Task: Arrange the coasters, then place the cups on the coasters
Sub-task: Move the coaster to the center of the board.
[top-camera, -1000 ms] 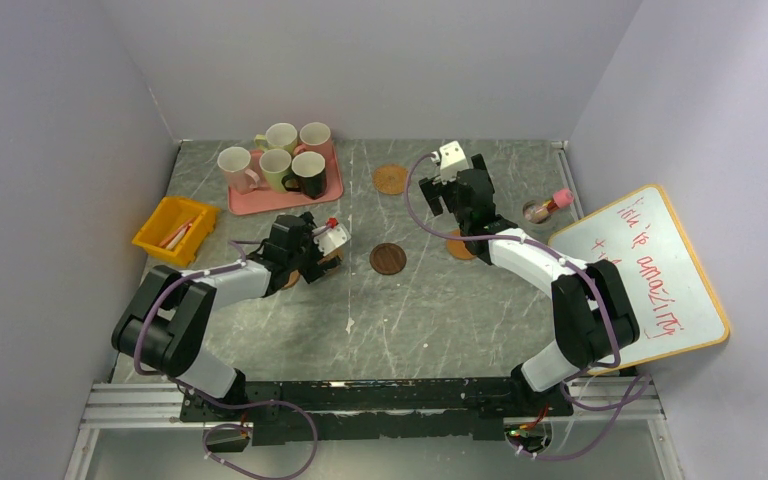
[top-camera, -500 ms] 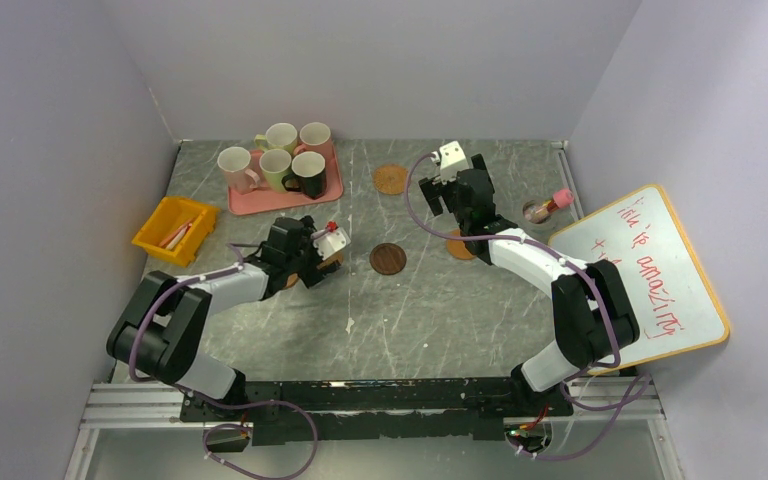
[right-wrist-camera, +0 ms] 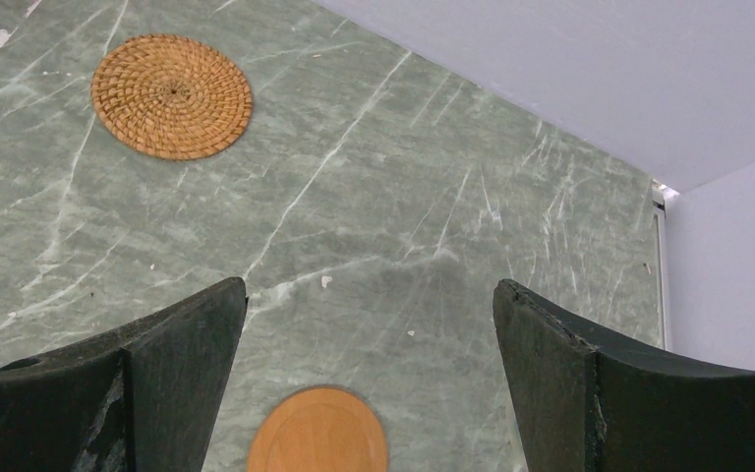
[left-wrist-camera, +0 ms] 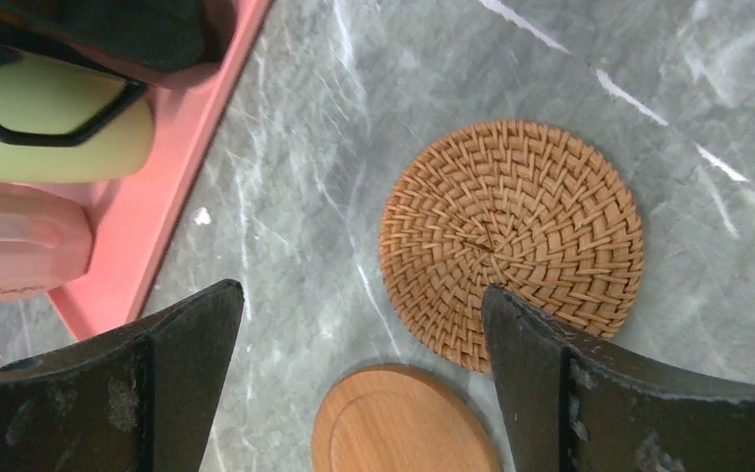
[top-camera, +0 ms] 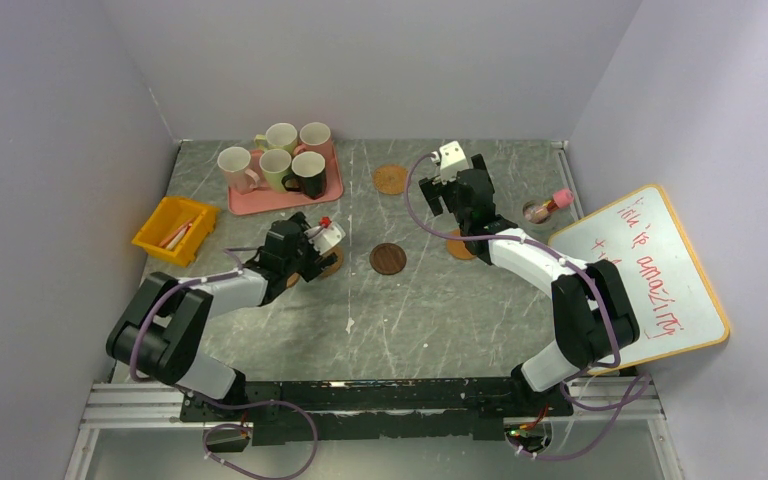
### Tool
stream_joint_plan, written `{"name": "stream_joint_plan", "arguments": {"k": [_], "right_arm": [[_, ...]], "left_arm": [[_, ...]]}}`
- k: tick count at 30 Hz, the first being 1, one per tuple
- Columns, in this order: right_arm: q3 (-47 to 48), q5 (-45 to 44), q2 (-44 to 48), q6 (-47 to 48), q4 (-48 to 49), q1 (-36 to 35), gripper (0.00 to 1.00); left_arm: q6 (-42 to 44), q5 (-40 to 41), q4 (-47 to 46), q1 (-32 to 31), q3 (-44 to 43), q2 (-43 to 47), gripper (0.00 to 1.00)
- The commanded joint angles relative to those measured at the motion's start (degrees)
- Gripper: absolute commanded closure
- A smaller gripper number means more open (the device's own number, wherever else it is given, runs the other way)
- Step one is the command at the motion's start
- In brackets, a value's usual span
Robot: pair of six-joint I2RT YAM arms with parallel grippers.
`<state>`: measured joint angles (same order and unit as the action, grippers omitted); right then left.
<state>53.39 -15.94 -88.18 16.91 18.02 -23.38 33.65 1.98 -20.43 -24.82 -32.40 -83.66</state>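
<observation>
- A flat pink rectangular tray sits at the upper left of the grey marbled table, carrying five handled ceramic mugs: two pink, two pale yellow-green, one black.
- A tan woven round coaster lies at upper centre, with a dark brown round coaster below it.
- An orange-brown disc shows partly under the white-and-black right arm.
- A yellow plastic bin sits at the left.

Bench: grey-green marble, white veins. Tray at far left corner: pink. Pink cups, pale yellow-green cups, black cup, all pale inside. Woven coaster: tan, spiral weave. Smooth coaster: orange. Mid-bench coaster: dark brown. Bin at left edge: yellow.
</observation>
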Motion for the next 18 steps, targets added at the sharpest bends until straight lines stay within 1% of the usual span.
{"name": "stream_joint_plan", "arguments": {"k": [1,7,18], "right_arm": [[0.6,0.7,1.2,-0.7,1.3,0.4,0.00],[0.5,0.7,0.9,-0.6,1.3,0.4,0.00],[0.5,0.8,0.9,-0.7,1.3,0.4,0.00]], "left_arm": [[-0.2,1.6,-2.1,-0.1,-1.6,-3.4,0.04],[0.6,-1.3,0.2,-0.1,-2.1,-3.6,0.04],[1.6,-6.6,2.9,-0.1,-1.4,-1.1,0.04]]}}
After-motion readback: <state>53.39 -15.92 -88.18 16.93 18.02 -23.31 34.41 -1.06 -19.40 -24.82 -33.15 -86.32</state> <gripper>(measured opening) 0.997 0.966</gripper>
